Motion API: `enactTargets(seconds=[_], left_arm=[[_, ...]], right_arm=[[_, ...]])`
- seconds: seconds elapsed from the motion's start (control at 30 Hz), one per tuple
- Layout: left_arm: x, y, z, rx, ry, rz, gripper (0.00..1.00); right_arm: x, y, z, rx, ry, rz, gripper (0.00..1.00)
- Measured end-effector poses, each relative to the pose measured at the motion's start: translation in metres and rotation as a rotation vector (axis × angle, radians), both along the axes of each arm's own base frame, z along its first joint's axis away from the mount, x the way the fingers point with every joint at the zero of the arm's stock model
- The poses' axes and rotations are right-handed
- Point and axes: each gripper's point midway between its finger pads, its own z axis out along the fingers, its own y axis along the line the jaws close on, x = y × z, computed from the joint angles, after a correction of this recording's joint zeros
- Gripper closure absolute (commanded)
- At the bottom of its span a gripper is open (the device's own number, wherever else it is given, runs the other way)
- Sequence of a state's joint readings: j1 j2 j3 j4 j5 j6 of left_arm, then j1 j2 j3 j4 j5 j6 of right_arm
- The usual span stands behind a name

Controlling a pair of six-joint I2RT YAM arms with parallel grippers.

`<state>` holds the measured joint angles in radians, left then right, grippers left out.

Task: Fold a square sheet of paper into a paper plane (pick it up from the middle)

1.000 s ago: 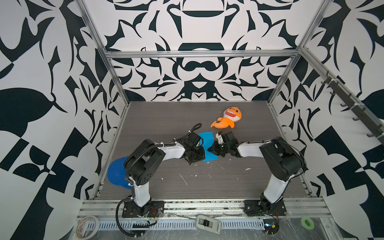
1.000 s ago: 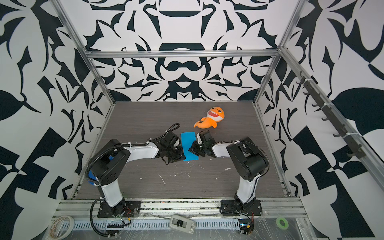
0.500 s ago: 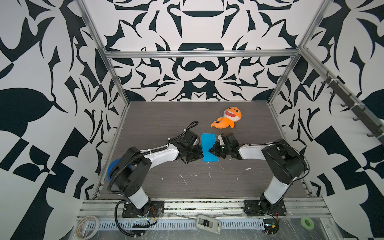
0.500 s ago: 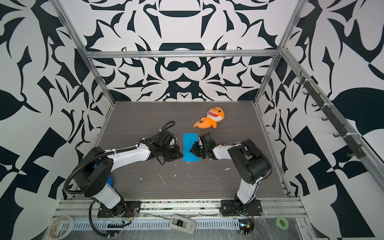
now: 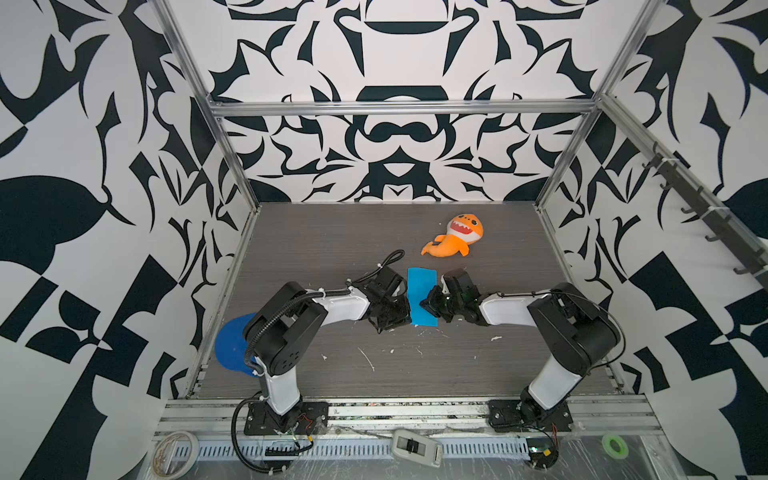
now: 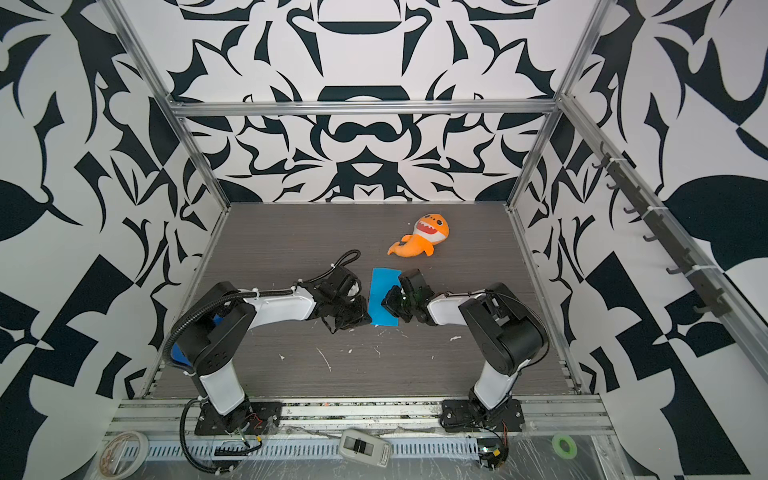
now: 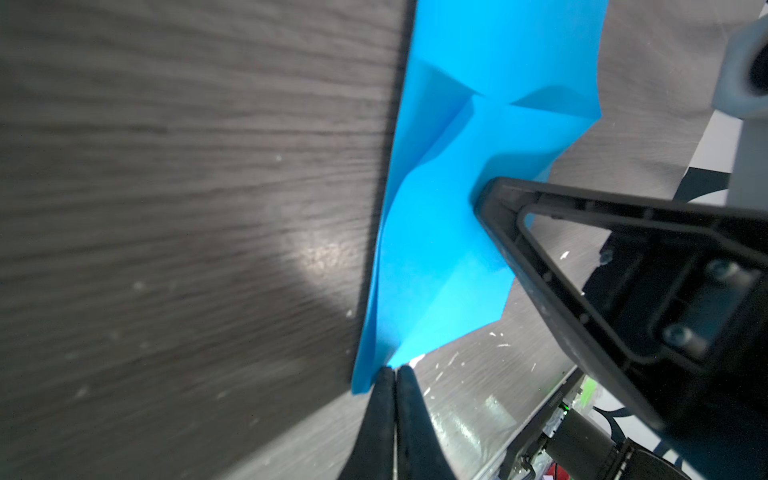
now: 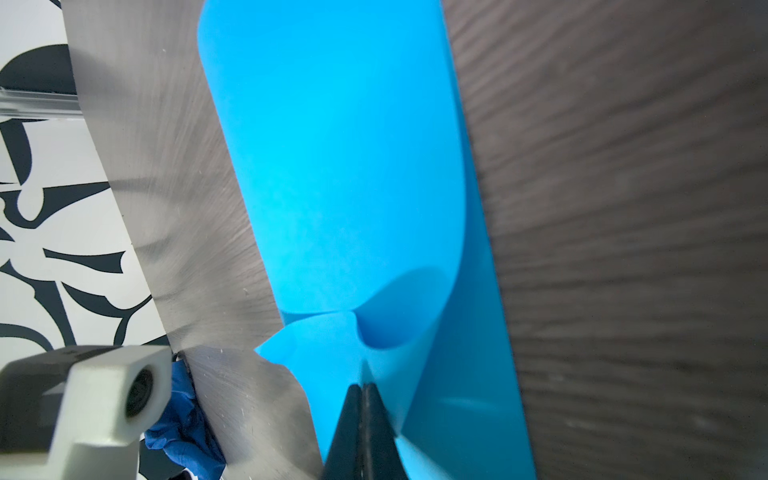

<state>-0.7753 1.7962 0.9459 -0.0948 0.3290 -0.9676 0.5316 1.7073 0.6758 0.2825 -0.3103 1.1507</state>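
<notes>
Both arms are low on the table (image 5: 374,374), claws facing each other with the sheet of paper (image 5: 422,297) (image 6: 384,297) between them. The sheet is bright blue and shows in both top views as a narrow rectangle lying on the table, doubled over. Left claw (image 5: 406,316) (image 6: 366,319): tips pressed together, no gap, pinching the sheet's near corner, as the left wrist view shows (image 7: 395,374). The sheet (image 7: 453,216) buckles and creases away from that pinch. Right claw (image 5: 426,301) (image 6: 388,301): tips also closed tight (image 8: 363,390), clamped on the top layer at the opposite long edge. That layer (image 8: 353,166) curls up off the lower one right at the tips, while the lower layer stays flat on the table beside the claw. From the left wrist view, the right claw's finger (image 7: 519,216) digs into the sheet about mid-length. The orange shark plush (image 5: 455,241) lies past the right claw, well apart from the sheet. A dark blue cloth item sits far behind the left claw, by that arm's elbow. White scraps (image 5: 368,359) are scattered on the table nearer the arm bases than the claws.
</notes>
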Motion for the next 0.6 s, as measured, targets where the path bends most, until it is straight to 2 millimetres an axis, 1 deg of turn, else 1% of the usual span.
enactTargets(seconds=[0.17, 0.3, 0.4, 0.5, 0.6], left_arm=[[0.007, -0.002, 0.002, 0.007, -0.022, 0.004, 0.95], [0.006, 0.002, -0.007, 0.044, -0.012, 0.007, 0.96], [0.007, 0.003, -0.007, 0.054, -0.01, 0.006, 0.98], [0.007, 0.003, -0.008, 0.063, -0.005, 0.005, 1.0], [0.007, 0.003, -0.008, 0.067, -0.003, 0.002, 1.0]], right_arm=[[-0.001, 0.0, -0.001, 0.0, 0.003, -0.001, 0.95], [-0.001, 0.0, -0.001, -0.002, 0.002, 0.001, 0.95], [-0.002, -0.001, 0.001, -0.014, -0.007, 0.019, 0.95], [-0.005, 0.0, 0.002, -0.054, -0.023, 0.095, 0.95], [-0.009, 0.002, 0.005, -0.113, -0.053, 0.22, 0.95]])
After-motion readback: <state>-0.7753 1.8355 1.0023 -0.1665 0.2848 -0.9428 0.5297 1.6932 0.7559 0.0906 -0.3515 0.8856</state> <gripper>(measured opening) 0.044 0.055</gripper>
